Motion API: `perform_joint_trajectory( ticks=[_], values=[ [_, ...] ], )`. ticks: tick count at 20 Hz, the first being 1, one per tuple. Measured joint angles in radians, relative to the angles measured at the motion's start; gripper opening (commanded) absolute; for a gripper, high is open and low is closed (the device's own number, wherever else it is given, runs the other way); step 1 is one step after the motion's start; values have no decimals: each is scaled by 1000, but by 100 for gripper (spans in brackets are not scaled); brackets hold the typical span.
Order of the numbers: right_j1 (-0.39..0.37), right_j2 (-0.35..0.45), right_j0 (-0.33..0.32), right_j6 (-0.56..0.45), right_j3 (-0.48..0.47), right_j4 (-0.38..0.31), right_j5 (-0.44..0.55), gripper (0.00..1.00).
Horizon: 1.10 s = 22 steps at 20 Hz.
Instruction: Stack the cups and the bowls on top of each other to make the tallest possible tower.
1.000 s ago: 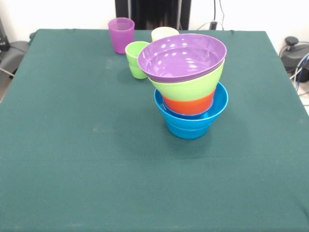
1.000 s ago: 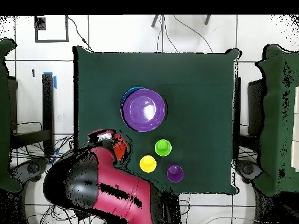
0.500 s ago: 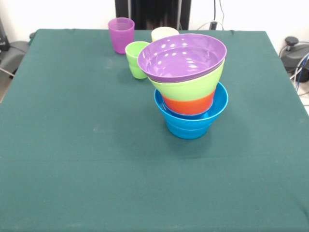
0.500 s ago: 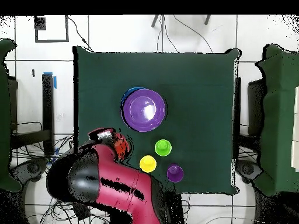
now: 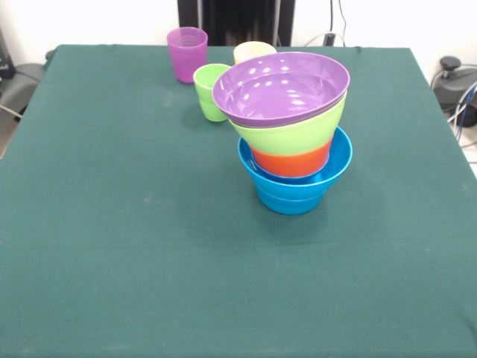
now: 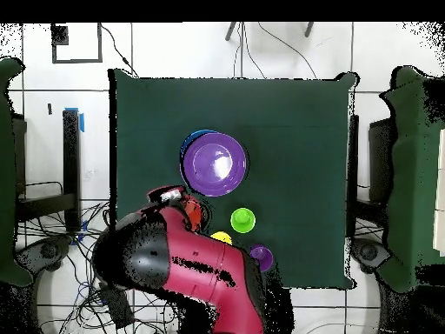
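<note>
Clearly the step in hand is fetching a cup for the tower [image 5: 291, 134], which stands near the middle of the green worktop [image 5: 112, 246]: a blue bowl [image 5: 292, 188] at the bottom, an orange bowl [image 5: 292, 160] nested in it, then the lime green bowl [image 5: 294, 134] and the purple bowl [image 5: 281, 87] on top, tilted slightly. In the overhead view the green cup [image 6: 242, 219] sits at about five o'clock from the tower, the purple cup [image 6: 260, 257] further out the same way, and the yellow cup [image 6: 221, 237] at six o'clock, half hidden under the arm [image 6: 187, 274]. To do it well, I judge the arm should descend straight onto one cup, grip it upright, and lower it gently into the purple bowl's centre so the leaning pile does not shift. The claw itself is hidden; whether it is released or clenched I cannot tell.
</note>
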Motion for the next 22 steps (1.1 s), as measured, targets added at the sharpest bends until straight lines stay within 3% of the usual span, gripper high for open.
perform_joint_trajectory(
  ticks=[22],
  values=[
    [-7, 159, -159, 0, 0, -142, 0, 0]
  ],
)
